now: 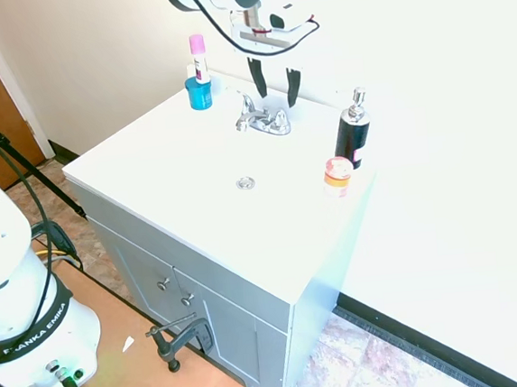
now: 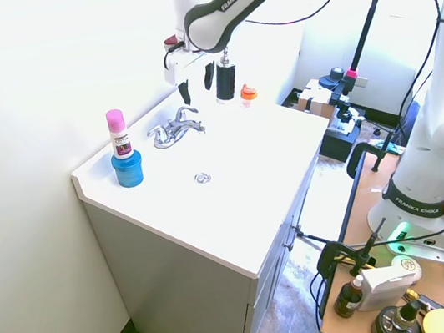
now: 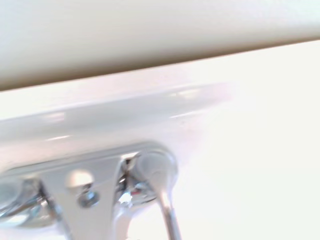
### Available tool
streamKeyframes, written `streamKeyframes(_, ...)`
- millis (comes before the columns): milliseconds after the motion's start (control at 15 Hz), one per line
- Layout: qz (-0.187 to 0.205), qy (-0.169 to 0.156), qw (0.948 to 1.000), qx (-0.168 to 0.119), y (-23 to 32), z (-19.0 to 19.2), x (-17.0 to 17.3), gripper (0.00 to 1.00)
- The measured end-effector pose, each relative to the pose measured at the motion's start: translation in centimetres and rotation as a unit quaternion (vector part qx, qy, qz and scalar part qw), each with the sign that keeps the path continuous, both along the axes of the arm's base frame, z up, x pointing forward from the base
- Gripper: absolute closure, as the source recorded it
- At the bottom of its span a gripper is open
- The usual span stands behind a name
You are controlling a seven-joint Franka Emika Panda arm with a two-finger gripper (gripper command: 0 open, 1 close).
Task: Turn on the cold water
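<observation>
Chrome faucet (image 1: 262,118) sits at the back edge of the white vanity top (image 1: 149,180), with a short curved spout pointing toward the round drain (image 1: 246,184) and a slim lever on each side. No water shows. In the wrist view the faucet (image 3: 120,187) fills the lower part, blurred, with one lever's rounded base and thin stem standing out against the white basin rim.

Above it, the white arm reaches in from overhead, its wrist pointing straight down. The gripper (image 1: 275,85) hangs just over the faucet on the wall side, its two dark fingers spread apart with a clear gap between them, holding nothing and not touching either lever. From the second exterior view the gripper (image 2: 197,80) shows the same spread, hovering above the faucet (image 2: 174,129).

A black pump bottle (image 1: 353,130) stands to one side near the counter's corner, an orange-capped small jar (image 1: 337,174) just in front of it. On the faucet's other side a blue lidded jar holds up a pink-topped bottle (image 1: 198,56).

The arm's upper links are cut off by the frame, and the bright wall washes out the counter's back edge.
</observation>
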State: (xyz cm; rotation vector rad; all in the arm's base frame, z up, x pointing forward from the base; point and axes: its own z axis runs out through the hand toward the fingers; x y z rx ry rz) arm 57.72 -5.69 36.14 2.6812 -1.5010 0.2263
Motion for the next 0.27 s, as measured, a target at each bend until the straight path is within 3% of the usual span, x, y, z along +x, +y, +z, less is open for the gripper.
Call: streamKeyframes(267,0.019,0.022,0.9979,0.058,0.6,2.4,-4.5,0.00)
